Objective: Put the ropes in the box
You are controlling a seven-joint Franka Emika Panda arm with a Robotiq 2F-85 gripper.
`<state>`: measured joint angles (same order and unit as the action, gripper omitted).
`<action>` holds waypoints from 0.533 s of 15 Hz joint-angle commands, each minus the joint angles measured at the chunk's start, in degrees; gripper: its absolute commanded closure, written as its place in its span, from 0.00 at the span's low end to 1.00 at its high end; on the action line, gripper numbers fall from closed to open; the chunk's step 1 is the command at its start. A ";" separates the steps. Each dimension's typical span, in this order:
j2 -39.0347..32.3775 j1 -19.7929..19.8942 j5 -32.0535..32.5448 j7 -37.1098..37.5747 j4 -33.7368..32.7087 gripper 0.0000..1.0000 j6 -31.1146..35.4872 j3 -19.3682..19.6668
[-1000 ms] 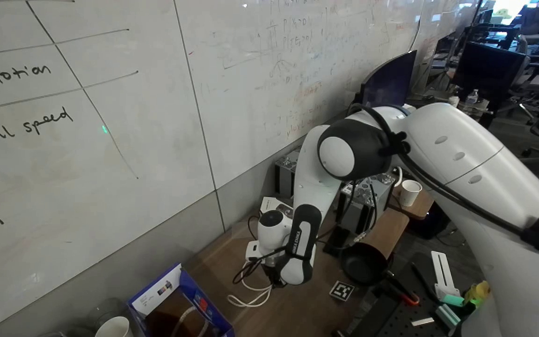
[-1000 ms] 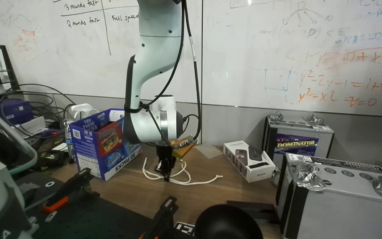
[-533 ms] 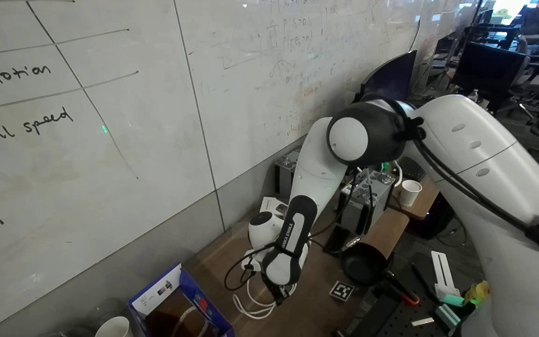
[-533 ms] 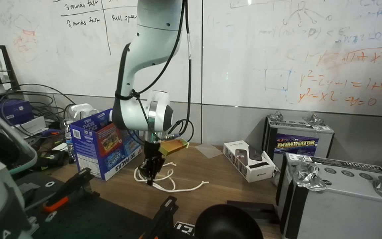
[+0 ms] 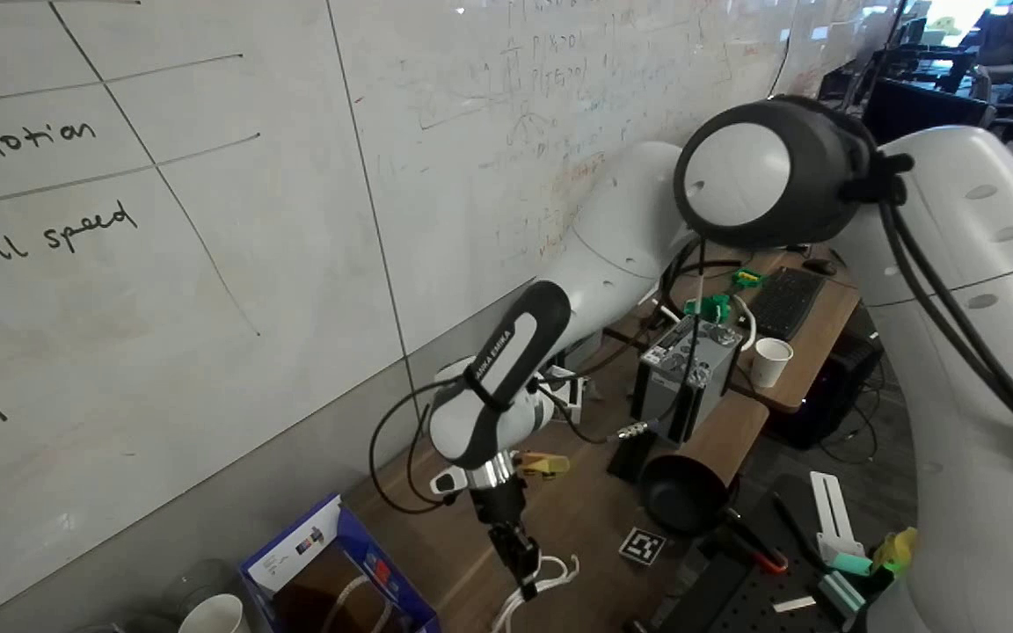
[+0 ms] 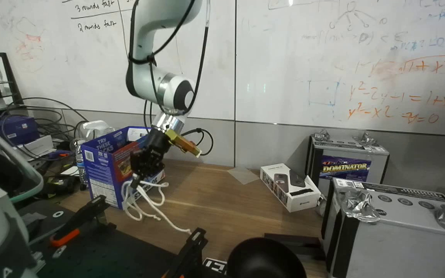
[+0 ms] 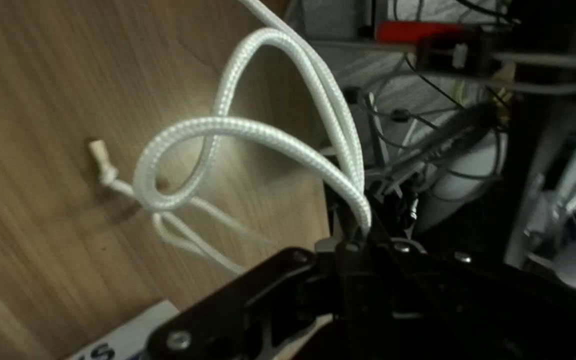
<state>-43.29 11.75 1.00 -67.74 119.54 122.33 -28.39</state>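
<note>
“Wrist view: what does the gripper (image 7: 355, 245) have?”

“A white rope (image 7: 248, 128). Its strands run together into the fingertips, which are clenched around them. Big loose loops bend out from there, and one knotted end shows against the wooden desk (image 7: 43, 100).”

“Does that end touch the desk?”

“I can't tell. What I do see, in an exterior view, is the rope hanging in loops beneath the fingers, in front of the blue box (image 6: 102, 170), with a long tail slanting down to the right.”

“So is it inside the box or out?”

“Outside. The held rope is near the box, over the desk; bare desk shows between them in an exterior view, where a second pale rope (image 5: 346, 594) curves inside the box.”

“And how does the gripper stand?”

“Tilted, in both exterior views, with its fingers pointing down.”

“What else is around?”

“A black pan (image 5: 682, 492) on the desk, with a marker card (image 5: 643, 545) just beside it. A white carton (image 6: 303, 204) lies below the whiteboard (image 6: 284, 96), toward the back of the desk. Farther off, a paper cup (image 5: 772, 362) stands upright near a gray unit (image 5: 672, 400) topped with crumpled foil (image 6: 357, 206).”
</note>
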 commanded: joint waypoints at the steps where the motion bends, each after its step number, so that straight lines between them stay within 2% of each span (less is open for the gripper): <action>1: 10.64 -0.31 -13.62 -0.09 -0.55 0.99 -7.93 -1.23; 5: 20.90 -4.15 -26.99 4.69 -3.72 0.99 -11.69 1.45; 8: 27.81 -7.76 -32.88 10.98 -6.52 0.99 -14.39 3.97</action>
<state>-22.79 8.19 -26.59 -62.30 114.80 111.41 -27.78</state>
